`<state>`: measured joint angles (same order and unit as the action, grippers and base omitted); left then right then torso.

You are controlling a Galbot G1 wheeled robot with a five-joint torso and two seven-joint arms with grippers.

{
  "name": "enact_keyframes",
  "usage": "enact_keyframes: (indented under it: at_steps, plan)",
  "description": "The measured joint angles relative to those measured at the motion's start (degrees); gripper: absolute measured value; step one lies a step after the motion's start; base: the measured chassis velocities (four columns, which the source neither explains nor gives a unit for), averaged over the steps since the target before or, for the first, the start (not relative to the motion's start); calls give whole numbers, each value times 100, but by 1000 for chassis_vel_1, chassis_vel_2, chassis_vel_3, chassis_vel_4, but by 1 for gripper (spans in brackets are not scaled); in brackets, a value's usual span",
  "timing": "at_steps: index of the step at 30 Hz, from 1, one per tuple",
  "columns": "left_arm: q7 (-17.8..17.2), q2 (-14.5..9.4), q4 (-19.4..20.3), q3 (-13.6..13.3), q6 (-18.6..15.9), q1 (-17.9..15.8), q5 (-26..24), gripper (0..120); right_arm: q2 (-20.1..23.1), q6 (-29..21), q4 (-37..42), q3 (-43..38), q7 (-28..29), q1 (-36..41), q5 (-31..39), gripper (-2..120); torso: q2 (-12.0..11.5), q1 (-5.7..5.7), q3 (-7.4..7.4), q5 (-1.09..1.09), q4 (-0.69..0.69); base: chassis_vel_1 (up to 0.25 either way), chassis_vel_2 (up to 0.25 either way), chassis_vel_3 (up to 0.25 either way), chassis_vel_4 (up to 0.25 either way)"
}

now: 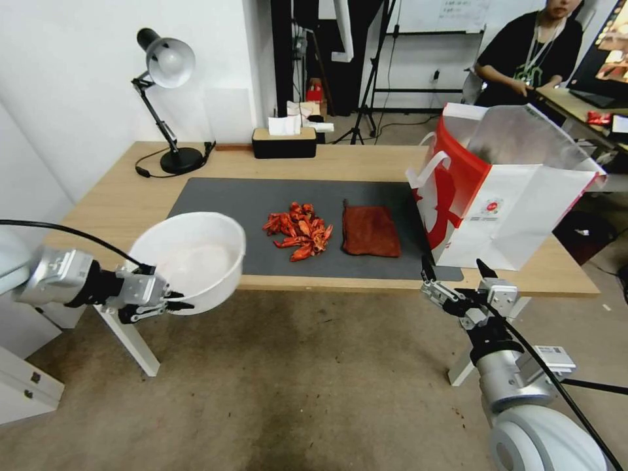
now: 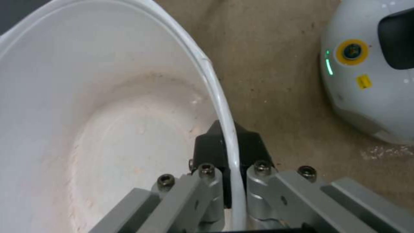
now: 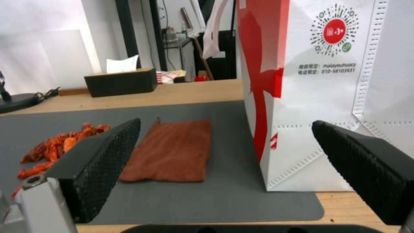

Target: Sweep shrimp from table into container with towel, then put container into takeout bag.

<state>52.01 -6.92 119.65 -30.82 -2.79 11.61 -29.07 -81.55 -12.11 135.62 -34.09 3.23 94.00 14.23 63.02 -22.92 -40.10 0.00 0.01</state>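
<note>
My left gripper [image 1: 171,302] is shut on the rim of the white container [image 1: 190,258], holding it tilted at the table's [image 1: 111,203] front left edge; the pinched rim [image 2: 233,152] shows close up. A pile of red-orange shrimp [image 1: 299,229] lies mid-mat, also seen low from the side as shrimp [image 3: 60,145]. The rust-brown towel [image 1: 370,229] lies flat just right of the pile, the same towel [image 3: 172,152]. The takeout bag [image 1: 504,190] stands open at the right. My right gripper [image 1: 458,269] hangs open in front of the table edge, below the bag [image 3: 328,97].
A black desk lamp [image 1: 167,98] and a black tissue box [image 1: 284,140] stand at the table's back. The dark grey mat [image 1: 216,196] covers the middle. Brown floor lies in front, and a white robot base [image 2: 371,74] shows near the container.
</note>
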Motion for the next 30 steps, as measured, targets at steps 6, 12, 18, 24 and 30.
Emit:
enact_keyframes:
  at_steps: [6, 12, 18, 24, 30]
  plan:
    - [-24, -329, 370, -384, 14, -319, 25, 0, 25, 3, -43, 17, 0, -35, 6, 100, 0, 0, 0, 1, -2, 0, 0, 0, 0]
    - [-138, -1181, 755, -2575, 314, -2183, 42, 0, 130, 7, -94, 27, -1, -103, 59, 100, 0, 0, 0, 1, 0, 0, 0, 0, 0]
    - [-203, -1983, 861, -4844, 585, -4226, 284, 0, 255, 7, -194, 80, -3, -180, 79, 100, 0, 0, 0, 1, 0, 0, 0, 0, 0]
    - [-181, -2582, 915, -6011, 804, -5107, 710, 0, 332, 7, -264, 149, -9, -211, 79, 100, 0, 0, 0, 1, -1, 0, 0, 0, 0]
    - [-96, -3035, 888, -6937, 986, -5519, 1244, 0, 365, 7, -288, 167, -12, -224, 79, 100, 0, 0, 0, 0, -2, 0, 0, 0, 0]
